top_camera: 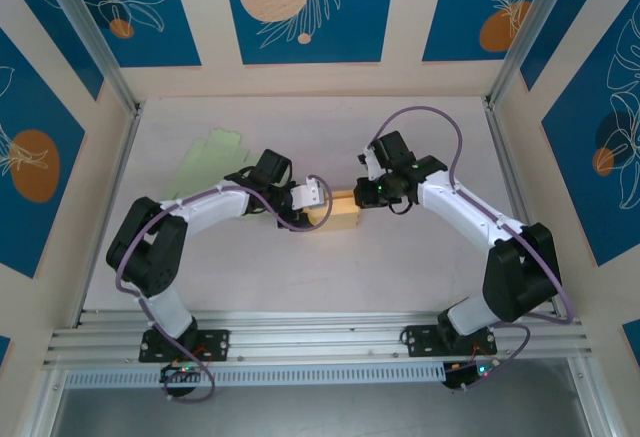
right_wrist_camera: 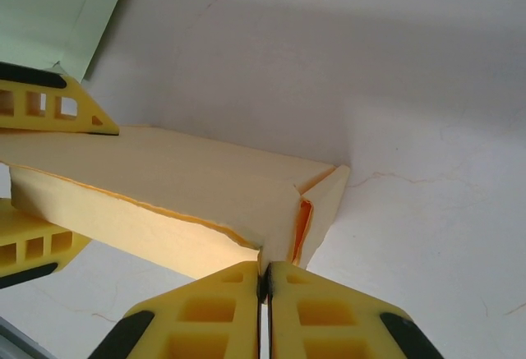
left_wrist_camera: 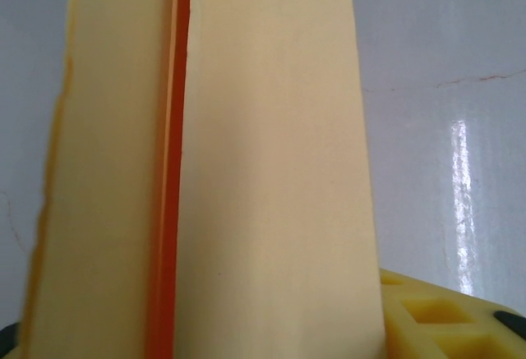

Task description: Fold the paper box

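Observation:
The pale yellow paper box (top_camera: 345,210) lies partly folded at the table's middle, between the two arms. My left gripper (top_camera: 319,199) holds its left end. In the right wrist view the left gripper's two yellow fingers (right_wrist_camera: 51,101) press on opposite sides of the box (right_wrist_camera: 181,186). In the left wrist view the box (left_wrist_camera: 263,178) stands close up with an orange seam, and one finger (left_wrist_camera: 448,319) shows beside it. My right gripper (right_wrist_camera: 265,275) is shut on the edge of a flap at the box's right end, where a second flap stands ajar. From above, the right gripper (top_camera: 369,193) meets that end.
A pale green flat paper sheet (top_camera: 212,157) lies on the white table (top_camera: 400,267) behind the left arm, and its corner (right_wrist_camera: 49,6) shows in the right wrist view. Frame posts and patterned walls enclose the table on three sides.

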Motion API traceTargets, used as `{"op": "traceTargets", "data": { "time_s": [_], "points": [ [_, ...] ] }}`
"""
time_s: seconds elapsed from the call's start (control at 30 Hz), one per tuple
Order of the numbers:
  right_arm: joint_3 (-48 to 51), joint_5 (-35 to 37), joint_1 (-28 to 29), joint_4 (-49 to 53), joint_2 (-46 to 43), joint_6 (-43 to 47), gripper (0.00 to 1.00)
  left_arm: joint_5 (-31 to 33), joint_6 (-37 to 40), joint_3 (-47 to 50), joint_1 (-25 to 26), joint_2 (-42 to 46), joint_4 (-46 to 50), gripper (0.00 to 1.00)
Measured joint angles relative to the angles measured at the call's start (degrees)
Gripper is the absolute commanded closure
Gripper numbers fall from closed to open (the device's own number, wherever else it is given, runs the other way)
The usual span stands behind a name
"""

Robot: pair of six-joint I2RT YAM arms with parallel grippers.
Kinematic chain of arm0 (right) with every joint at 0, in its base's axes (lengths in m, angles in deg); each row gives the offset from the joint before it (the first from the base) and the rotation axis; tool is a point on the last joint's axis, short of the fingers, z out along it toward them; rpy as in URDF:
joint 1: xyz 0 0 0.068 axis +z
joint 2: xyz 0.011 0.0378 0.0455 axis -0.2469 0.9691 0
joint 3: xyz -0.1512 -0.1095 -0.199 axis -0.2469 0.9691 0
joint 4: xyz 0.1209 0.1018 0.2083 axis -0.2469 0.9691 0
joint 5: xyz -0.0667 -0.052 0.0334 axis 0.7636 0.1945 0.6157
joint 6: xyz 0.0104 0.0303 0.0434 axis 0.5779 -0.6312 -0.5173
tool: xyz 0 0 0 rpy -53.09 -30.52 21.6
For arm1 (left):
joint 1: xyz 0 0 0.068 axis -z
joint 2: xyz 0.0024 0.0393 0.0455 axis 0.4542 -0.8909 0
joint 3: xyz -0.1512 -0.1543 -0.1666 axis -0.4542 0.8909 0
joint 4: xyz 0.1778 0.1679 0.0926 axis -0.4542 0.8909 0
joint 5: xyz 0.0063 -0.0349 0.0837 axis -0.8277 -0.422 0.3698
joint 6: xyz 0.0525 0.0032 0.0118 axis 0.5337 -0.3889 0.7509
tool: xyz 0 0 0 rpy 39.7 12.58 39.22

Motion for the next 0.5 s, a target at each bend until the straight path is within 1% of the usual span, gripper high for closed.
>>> {"op": "traceTargets", "data": {
  "time_s": [0.13, 0.23, 0.5],
  "points": [
    [-0.31, 0.33, 0.02, -0.20, 0.42, -0.90, 0.88, 0.04, -0.02, -0.11, 0.04, -0.22, -0.11, 0.46],
    [-0.35, 1.11, 0.33, -0.20, 0.59, -0.94, 0.88, 0.37, -0.28, -0.11, 0.04, -0.22, -0.11, 0.39],
    [-0.35, 2.62, 0.76, -0.20, 0.61, -0.92, 0.90, 0.68, -2.29, -0.11, 0.04, -0.17, -0.13, 0.25]
  ]
}}
